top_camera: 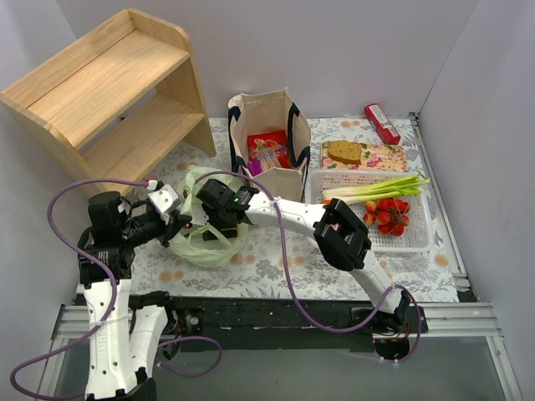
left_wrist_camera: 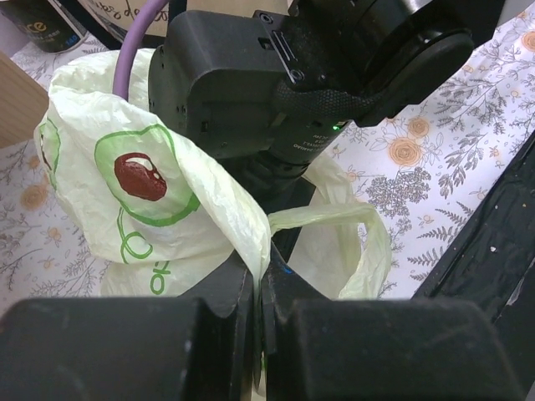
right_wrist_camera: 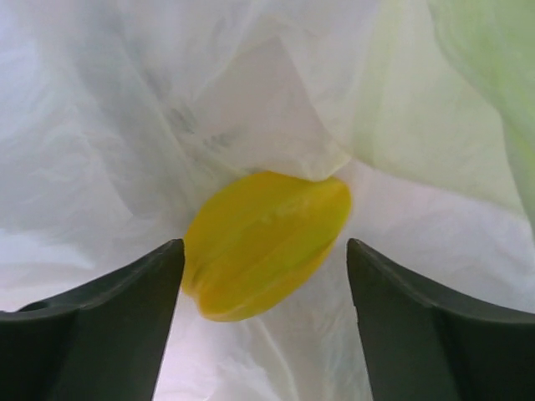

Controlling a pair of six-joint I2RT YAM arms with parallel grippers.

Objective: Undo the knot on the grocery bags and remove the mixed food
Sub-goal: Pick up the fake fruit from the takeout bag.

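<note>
The pale green plastic bag [top_camera: 203,238] lies near the table's left front, with its mouth held open. My left gripper [left_wrist_camera: 261,288] is shut on a fold of the bag's rim [left_wrist_camera: 242,225]; one handle loop [left_wrist_camera: 355,230] hangs free beside it. My right arm's wrist [top_camera: 221,199] reaches down into the bag. Inside, a yellow pepper [right_wrist_camera: 263,242] lies on the plastic between the open fingers of my right gripper [right_wrist_camera: 266,280]. The knot is out of view. The beige canvas tote [top_camera: 242,134] stands upright behind, with red packets [top_camera: 269,140] in it.
A white slotted basket [top_camera: 418,238] at the right holds tomatoes [top_camera: 389,215] and green onions [top_camera: 376,188]. A slice of brown bread [top_camera: 344,151] lies on a floral packet behind it, and a red packet [top_camera: 382,123] beyond. A wooden shelf [top_camera: 109,92] stands at the back left.
</note>
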